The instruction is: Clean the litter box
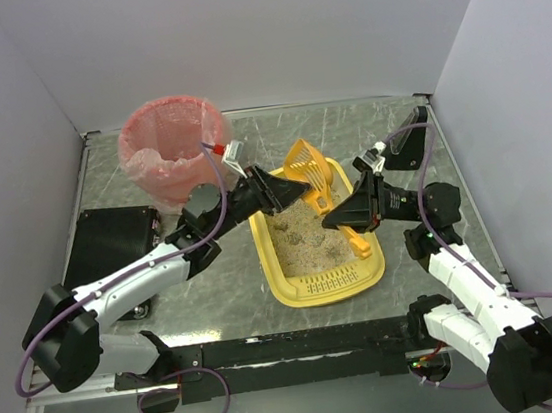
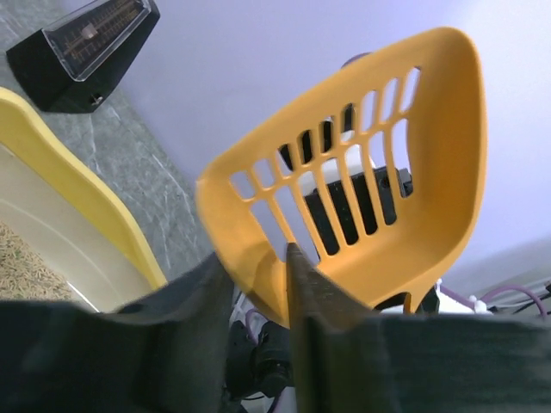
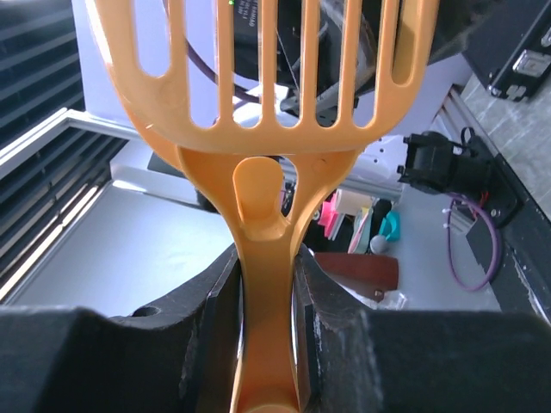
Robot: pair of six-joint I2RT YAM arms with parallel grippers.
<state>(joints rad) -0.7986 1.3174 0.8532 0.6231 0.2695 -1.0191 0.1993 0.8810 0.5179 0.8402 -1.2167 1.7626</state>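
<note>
Seen from above, the left claw (image 1: 292, 192) covers the far left corner of the shallow yellow plastic rectangular litter box (image 1: 326, 289) and one side of the small orange slotted plastic scoop (image 1: 308, 165). The right claw (image 1: 334, 219) hides the middle of the scoop's handle. In the left wrist view the scoop's rim goes down between blurred dark fingers (image 2: 336, 344); if they press it, I cannot tell. There the box is cut by the left edge. In the right wrist view the top edge cuts the scoop's head.

Marbled table (image 1: 397, 121): litter box (image 1: 328, 285), basket (image 1: 163, 163)
</note>
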